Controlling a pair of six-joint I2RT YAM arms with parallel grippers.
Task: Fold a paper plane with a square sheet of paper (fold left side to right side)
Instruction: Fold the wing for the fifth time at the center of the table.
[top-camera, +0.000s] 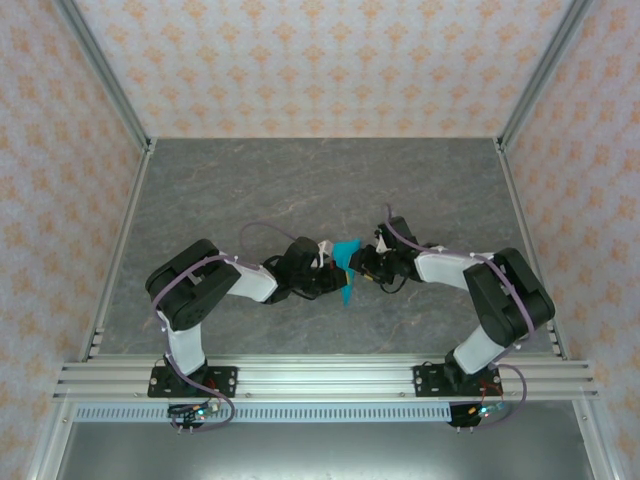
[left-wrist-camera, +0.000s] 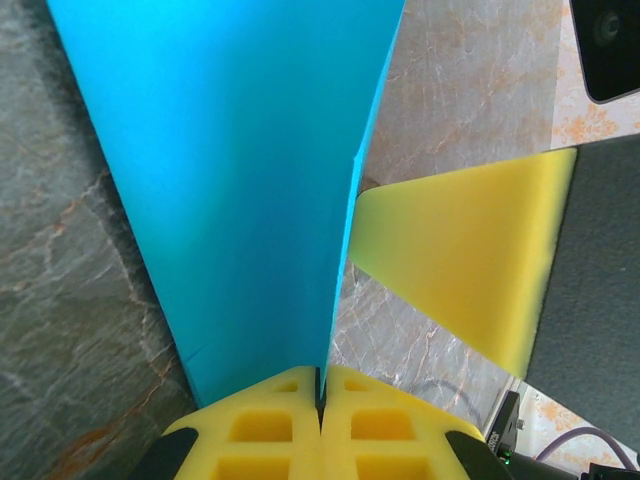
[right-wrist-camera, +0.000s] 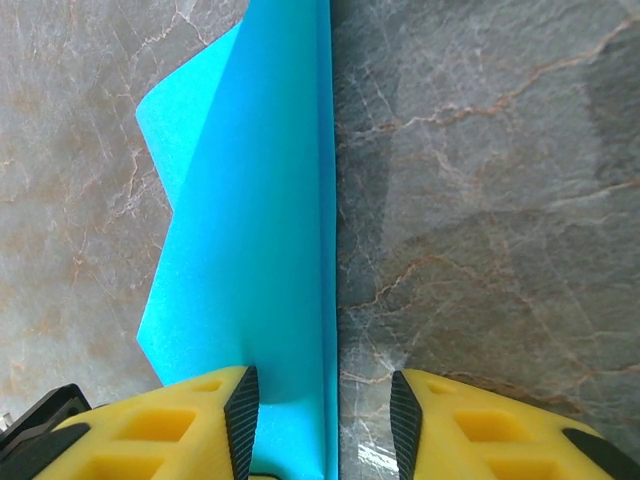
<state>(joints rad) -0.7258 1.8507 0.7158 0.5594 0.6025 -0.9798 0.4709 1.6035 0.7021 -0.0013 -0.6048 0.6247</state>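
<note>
Slim folded cyan-blue paper plane (top-camera: 347, 262), centre of grey marbled desk (top-camera: 300, 190). Left gripper (left-wrist-camera: 322, 388) clamped tight on it; right gripper (right-wrist-camera: 322, 402) fingers apart, straddling its edge.

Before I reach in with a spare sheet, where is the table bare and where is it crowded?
Bare: the far half of the table, from the blue paper to the back wall, and the near strip between the left arm base and right arm base. Crowded: the centre, where left gripper and right gripper meet at the paper.
</note>
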